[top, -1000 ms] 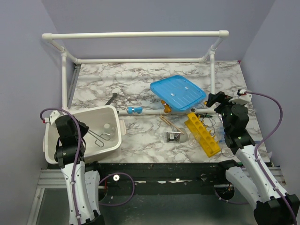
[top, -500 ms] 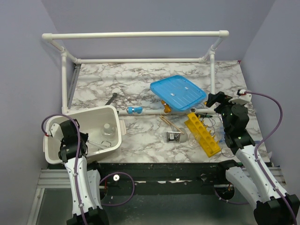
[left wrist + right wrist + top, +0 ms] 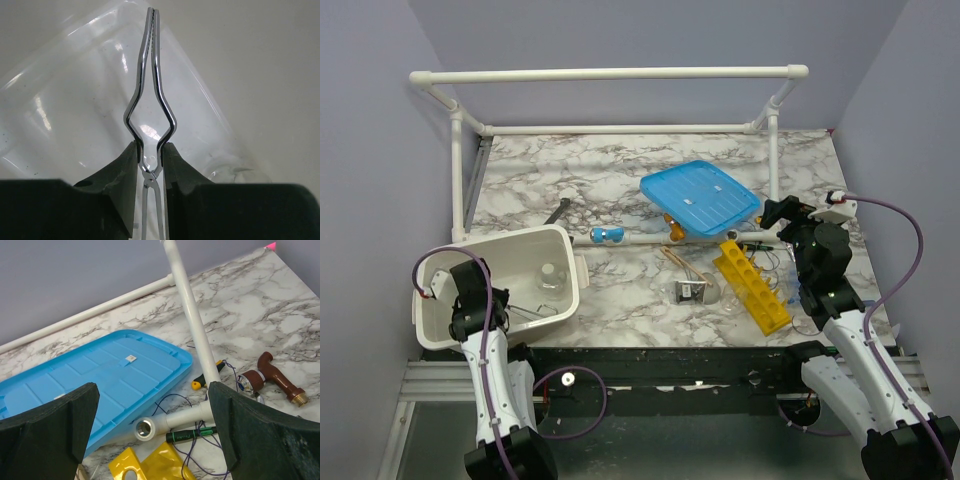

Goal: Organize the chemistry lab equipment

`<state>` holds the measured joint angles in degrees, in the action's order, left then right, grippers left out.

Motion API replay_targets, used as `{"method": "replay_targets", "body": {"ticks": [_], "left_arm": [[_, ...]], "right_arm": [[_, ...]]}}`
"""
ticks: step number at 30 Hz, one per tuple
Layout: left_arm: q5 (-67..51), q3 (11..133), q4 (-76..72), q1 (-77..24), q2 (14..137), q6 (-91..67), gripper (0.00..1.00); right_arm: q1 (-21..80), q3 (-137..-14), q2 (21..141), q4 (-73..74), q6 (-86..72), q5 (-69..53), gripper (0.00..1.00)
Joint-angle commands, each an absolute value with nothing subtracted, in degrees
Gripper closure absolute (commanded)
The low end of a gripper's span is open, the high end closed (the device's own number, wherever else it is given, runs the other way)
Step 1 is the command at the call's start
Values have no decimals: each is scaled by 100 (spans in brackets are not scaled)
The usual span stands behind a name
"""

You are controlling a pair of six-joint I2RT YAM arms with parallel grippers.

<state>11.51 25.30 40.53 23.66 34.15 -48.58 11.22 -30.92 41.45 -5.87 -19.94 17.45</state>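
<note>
My left gripper [image 3: 498,312] is down inside the white tub [image 3: 510,243], shut on the metal scissor tongs [image 3: 536,308]. In the left wrist view the tongs [image 3: 150,95] stick out forward from between the shut fingers [image 3: 127,165], close to the tub wall. A clear glass flask [image 3: 551,280] lies in the tub beside them. My right gripper [image 3: 776,214] is open and empty above the table's right side, behind the yellow test-tube rack [image 3: 752,286] [image 3: 150,467]. A small glass beaker [image 3: 692,291] and thin wooden sticks [image 3: 678,258] lie left of the rack.
The blue lid [image 3: 700,198] [image 3: 100,372] lies behind the rack. A white pipe frame [image 3: 610,74] [image 3: 192,320] stands at the back. A green pen [image 3: 192,435], purple wire, a small screwdriver [image 3: 205,377] and a brown tool [image 3: 272,372] lie near the right post.
My left arm has swung nearer and lower in the tub, with the tongs still in its grip. The right arm has not moved.
</note>
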Motion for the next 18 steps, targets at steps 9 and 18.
{"method": "replay_targets", "body": {"ticks": [9,18], "left_arm": [[1221,2505,3822,2420,3348,-4744,51],[1203,2882,4011,2413,3250,-4510,23]], "right_arm": [[1098,-3331,4124,-466,-1990,1701,0],[1099,-3338,4143,-466,-1990,1688,0]]}}
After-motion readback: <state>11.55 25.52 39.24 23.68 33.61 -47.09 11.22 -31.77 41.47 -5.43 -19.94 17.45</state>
